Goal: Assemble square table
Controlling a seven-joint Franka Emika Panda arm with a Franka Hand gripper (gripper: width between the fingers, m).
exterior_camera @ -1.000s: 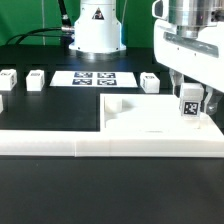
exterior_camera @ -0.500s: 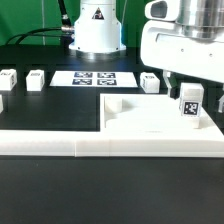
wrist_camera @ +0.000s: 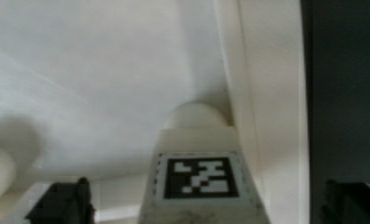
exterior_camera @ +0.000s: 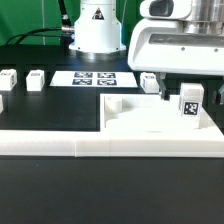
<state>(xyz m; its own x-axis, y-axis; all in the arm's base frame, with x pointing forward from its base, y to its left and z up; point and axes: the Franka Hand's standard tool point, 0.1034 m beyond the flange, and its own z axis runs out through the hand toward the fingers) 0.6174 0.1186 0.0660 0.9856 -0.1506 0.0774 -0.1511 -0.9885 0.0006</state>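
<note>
Surface: black matte table (exterior_camera: 50, 112), filling most of the exterior view.
On it, rear: marker board (exterior_camera: 93, 77), flat and white, printed with four tags.
On it, front: long low white wall (exterior_camera: 50, 142), running across the table.
Backdrop: green screen (exterior_camera: 25, 15) behind the table, details unclear.

My gripper (exterior_camera: 185, 93) hangs low at the exterior view's right. Its broad white housing (exterior_camera: 178, 45) sits level, and the wrist above it is cut off by the picture's edge. My two dark fingers (exterior_camera: 162, 88) point straight down, with the jaws spread wide. In the wrist view only my two black fingertips (wrist_camera: 65, 203) show, set far apart. Whether their pads touch anything I cannot quite tell from that blur. My white base (exterior_camera: 96, 28) stands upright at the back.
</note>
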